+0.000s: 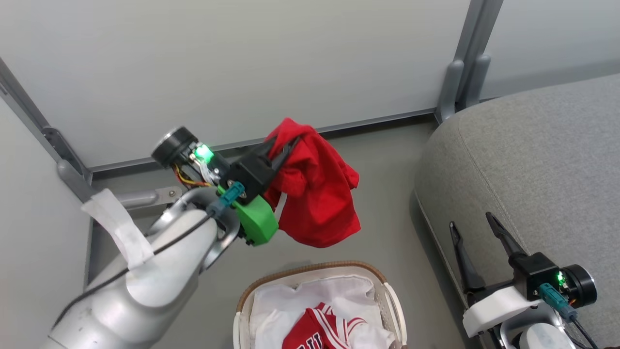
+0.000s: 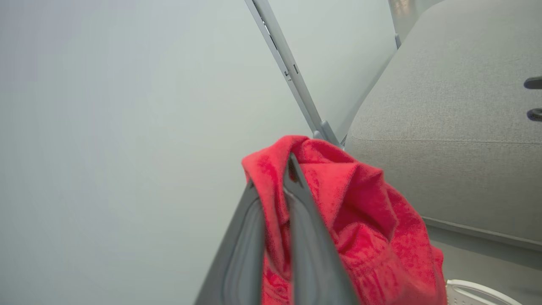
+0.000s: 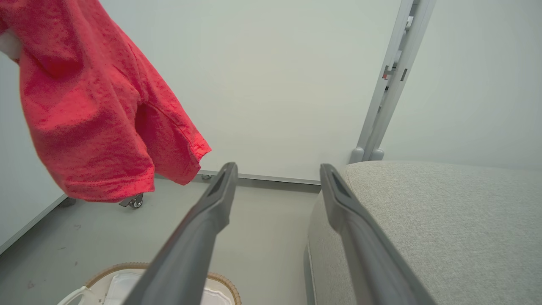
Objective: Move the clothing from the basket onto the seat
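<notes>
My left gripper (image 1: 286,141) is shut on the plain red shorts (image 1: 315,194), which hang in the air above the floor, up and to the left of the basket (image 1: 310,274). In the left wrist view the two fingers pinch the top fold of the shorts (image 2: 360,220). The red-and-white striped jersey (image 1: 322,329) lies in the basket on the white liner. The grey seat (image 1: 542,160) is to the right. My right gripper (image 1: 472,220) stands open and holds nothing at the seat's front edge, also seen as my right gripper (image 3: 277,169) in its own wrist view, with the shorts (image 3: 84,110) hanging at upper left.
White partition panels with grey metal posts (image 1: 467,58) close off the back and the left. Bare grey floor (image 1: 387,194) lies between basket and seat. A small caster wheel (image 3: 134,201) sits at the foot of the panel.
</notes>
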### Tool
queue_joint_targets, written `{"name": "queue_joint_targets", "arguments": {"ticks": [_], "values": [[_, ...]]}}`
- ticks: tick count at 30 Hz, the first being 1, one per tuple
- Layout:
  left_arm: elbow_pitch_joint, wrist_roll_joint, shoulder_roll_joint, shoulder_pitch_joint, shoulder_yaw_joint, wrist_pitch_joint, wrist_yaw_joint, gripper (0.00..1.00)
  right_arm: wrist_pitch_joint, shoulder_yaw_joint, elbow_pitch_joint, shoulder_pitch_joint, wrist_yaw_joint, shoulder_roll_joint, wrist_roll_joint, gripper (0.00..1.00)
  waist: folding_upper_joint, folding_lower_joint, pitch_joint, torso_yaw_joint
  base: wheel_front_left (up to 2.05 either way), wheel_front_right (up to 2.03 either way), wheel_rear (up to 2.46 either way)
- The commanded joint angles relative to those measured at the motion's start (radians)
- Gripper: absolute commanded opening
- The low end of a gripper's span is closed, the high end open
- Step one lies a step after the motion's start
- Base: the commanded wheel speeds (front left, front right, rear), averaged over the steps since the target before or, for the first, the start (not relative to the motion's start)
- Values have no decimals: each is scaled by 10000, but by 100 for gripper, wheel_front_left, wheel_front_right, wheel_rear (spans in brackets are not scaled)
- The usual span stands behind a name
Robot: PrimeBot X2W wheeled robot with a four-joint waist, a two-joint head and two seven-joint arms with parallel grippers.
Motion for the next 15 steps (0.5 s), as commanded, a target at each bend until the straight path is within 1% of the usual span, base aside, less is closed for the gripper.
{"name": "queue_joint_targets", "arguments": {"ticks": [1,7,15], "values": [[-154,-128,169,-316,42,78,-40,0,-21,68,12,161,-6,-37,-36,100,0,1,-385,102,0,0,0],[-948,-383,543,-1196,137,473,-110,0,-23,389,81,31,-7,-37,-9,100,0,1,-520,128,0,0,0],[-1532,-606,689,-1898,19,793,-138,0,-21,927,212,-312,-7,-38,-80,100,0,1,-643,210,0,0,0]]}}
